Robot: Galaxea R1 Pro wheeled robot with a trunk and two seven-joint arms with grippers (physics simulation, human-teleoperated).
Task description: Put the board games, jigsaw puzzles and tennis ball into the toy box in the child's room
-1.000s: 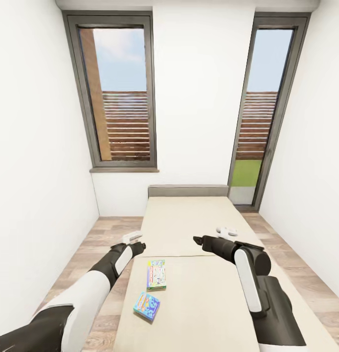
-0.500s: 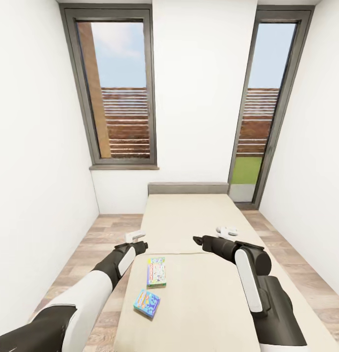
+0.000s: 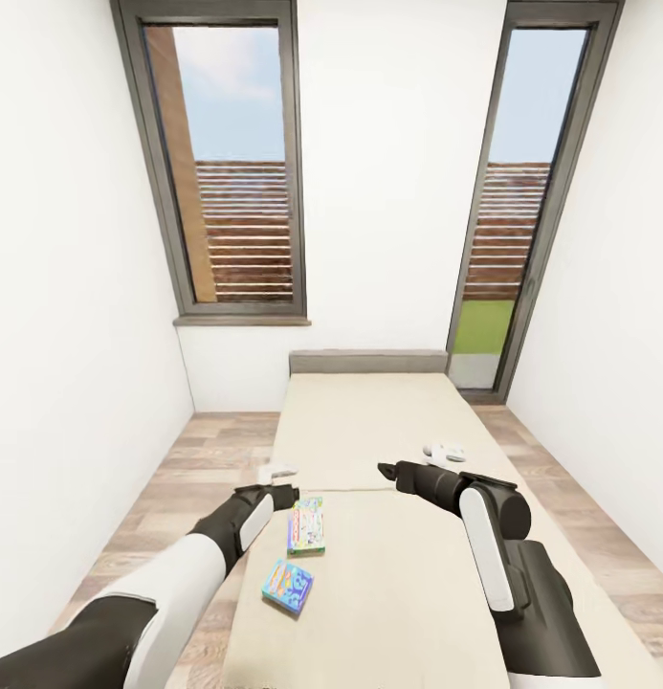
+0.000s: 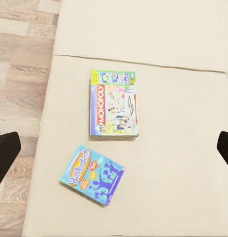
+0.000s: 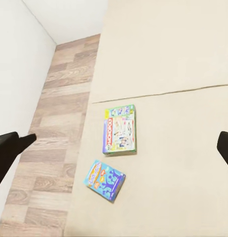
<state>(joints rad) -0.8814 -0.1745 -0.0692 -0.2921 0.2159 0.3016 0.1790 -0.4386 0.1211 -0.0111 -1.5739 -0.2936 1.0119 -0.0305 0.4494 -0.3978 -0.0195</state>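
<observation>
Two board games lie on the beige bed (image 3: 369, 421) near its left edge: a Monopoly box (image 3: 306, 525) (image 4: 114, 103) (image 5: 120, 129) and, nearer me, a blue Balderdash box (image 3: 288, 587) (image 4: 92, 174) (image 5: 104, 180). My left gripper (image 3: 279, 492) (image 4: 114, 150) hovers open just left of and above the Monopoly box, with nothing between its black fingertips (image 4: 5, 153). Further right, my right gripper (image 3: 386, 469) (image 5: 116, 148) hangs open over the middle of the bed, also empty. The table, toy box, jigsaw puzzles and tennis ball are out of view.
The grey headboard (image 3: 367, 362) stands against the far white wall between two tall grey-framed windows (image 3: 231, 172). Strips of wood-plank floor (image 3: 168, 488) run along both sides of the bed, closed in by white side walls.
My left gripper has shifted a little to the right, over the bed's left edge and closer to the Monopoly box. The view has tilted slightly. The right arm and both boxes stay put.
</observation>
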